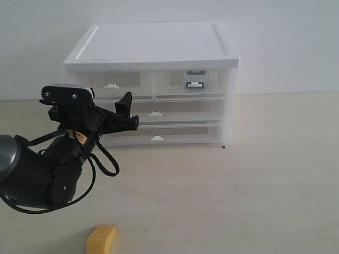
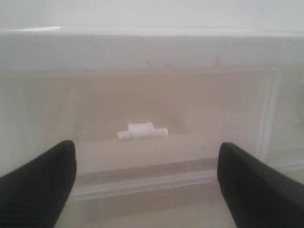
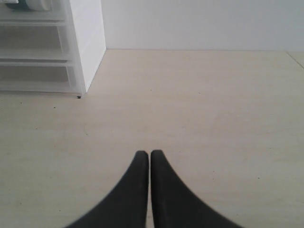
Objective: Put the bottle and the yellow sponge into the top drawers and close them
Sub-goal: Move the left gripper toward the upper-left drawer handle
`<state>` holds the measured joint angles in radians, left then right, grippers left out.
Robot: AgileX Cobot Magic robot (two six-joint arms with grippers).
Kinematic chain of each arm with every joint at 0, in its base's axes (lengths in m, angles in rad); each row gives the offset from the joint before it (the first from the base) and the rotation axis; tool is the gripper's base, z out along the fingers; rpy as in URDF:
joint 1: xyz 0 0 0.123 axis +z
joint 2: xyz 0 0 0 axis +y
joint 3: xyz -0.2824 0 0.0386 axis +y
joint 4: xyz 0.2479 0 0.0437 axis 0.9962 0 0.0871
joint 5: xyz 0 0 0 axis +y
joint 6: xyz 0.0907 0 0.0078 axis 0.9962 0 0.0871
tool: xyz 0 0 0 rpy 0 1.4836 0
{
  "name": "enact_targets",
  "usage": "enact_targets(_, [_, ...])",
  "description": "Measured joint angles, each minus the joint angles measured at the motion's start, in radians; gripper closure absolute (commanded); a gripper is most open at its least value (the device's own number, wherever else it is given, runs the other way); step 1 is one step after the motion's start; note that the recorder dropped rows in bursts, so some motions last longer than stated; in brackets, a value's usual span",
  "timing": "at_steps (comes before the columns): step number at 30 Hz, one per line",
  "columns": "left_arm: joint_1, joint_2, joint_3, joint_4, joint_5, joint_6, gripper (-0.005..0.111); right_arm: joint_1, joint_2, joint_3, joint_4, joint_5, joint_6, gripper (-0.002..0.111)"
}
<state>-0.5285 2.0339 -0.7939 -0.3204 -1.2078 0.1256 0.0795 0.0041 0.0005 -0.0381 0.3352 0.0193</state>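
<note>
Two top drawers point(image 1: 127, 80) look shut in the exterior view. The bottle point(image 1: 195, 78) sits inside the right one at 1 o'clock, and the yellow sponge point(image 1: 100, 241) lies on the table point(image 1: 254, 190) at 7 o'clock. The left gripper point(image 1: 130, 112) hovers just before the left one.

Left wrist view: jaws wide apart and empty, tab handle point(image 2: 142, 131) centred between them. Best to go in straight, pinch the tab, pull level.

Right wrist view: right gripper point(image 3: 150, 156) pressed closed, holding nothing.
</note>
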Motion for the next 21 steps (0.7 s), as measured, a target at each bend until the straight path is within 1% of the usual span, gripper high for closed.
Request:
enact_targets(9, [0.0,0.0,-0.011,-0.022,-0.002,-0.011,0.032,0.0,0.0,0.0,0.0,0.0,0.0,0.108])
enact_targets(14, [0.0,0.0,-0.045,-0.024,-0.002,-0.011,0.033,0.0,0.0,0.0,0.0,0.0,0.0,0.108])
enact_targets(16, [0.0,0.0,-0.072,-0.041,-0.002,-0.011,0.035,0.0,0.0,0.0,0.0,0.0,0.0,0.108])
enact_targets(20, [-0.006,0.0,-0.087,-0.08,0.002,-0.011,0.044,0.0,0.0,0.0,0.0,0.0,0.0,0.108])
enact_targets(21, [-0.006,0.0,-0.087,-0.085,0.002,-0.011,0.044,0.0,0.0,0.0,0.0,0.0,0.0,0.108])
